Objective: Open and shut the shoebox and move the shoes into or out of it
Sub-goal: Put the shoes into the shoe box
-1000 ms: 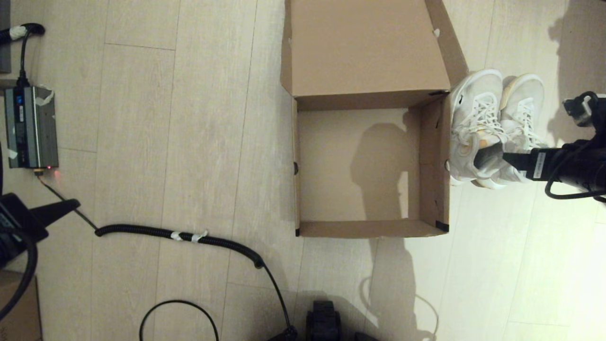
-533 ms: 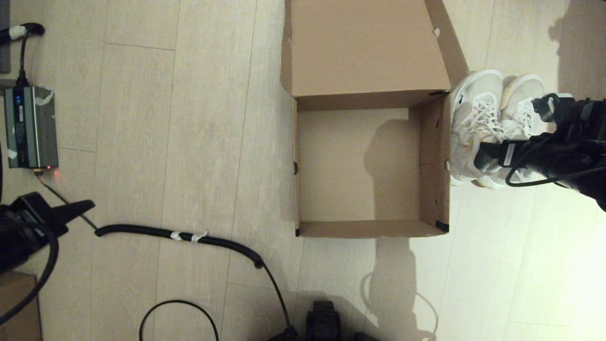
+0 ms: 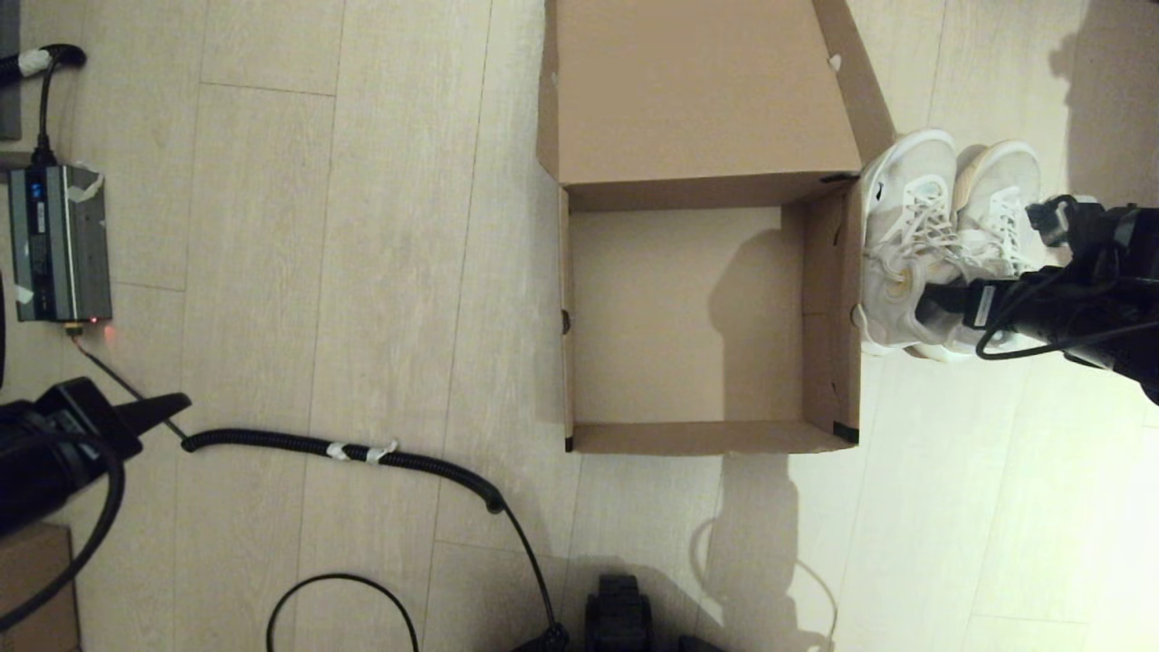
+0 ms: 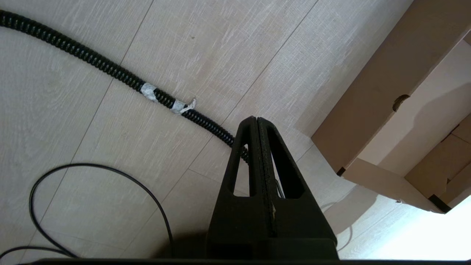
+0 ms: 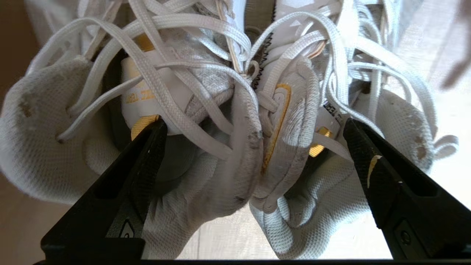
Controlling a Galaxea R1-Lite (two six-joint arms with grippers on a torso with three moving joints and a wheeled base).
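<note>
The shoebox [image 3: 706, 436] stands open and empty in the middle of the floor, its lid [image 3: 697, 91] folded back on the far side. The two white shoes [image 3: 905, 226] sit side by side on the floor against the box's right wall, toes pointing away. My right gripper [image 3: 942, 303] is open at their heel ends. In the right wrist view one fingertip [image 5: 156, 136] is inside each shoe's opening, and the two inner collars [image 5: 257, 147] are pressed together between them. My left gripper [image 3: 172, 400] is shut and empty, low at the far left. The box corner [image 4: 368, 110] shows in the left wrist view.
A black corrugated cable [image 3: 344, 450] with white tape lies across the floor left of the box, leading to a grey power unit [image 3: 59, 243]. A thin black cable loop [image 3: 344, 598] lies near the front. Another cardboard box [image 3: 36, 589] pokes in at the bottom left corner.
My right arm has moved down over the shoes with its fingers in their heel openings. The shoes have barely moved. The left gripper drifted a little to the right.
</note>
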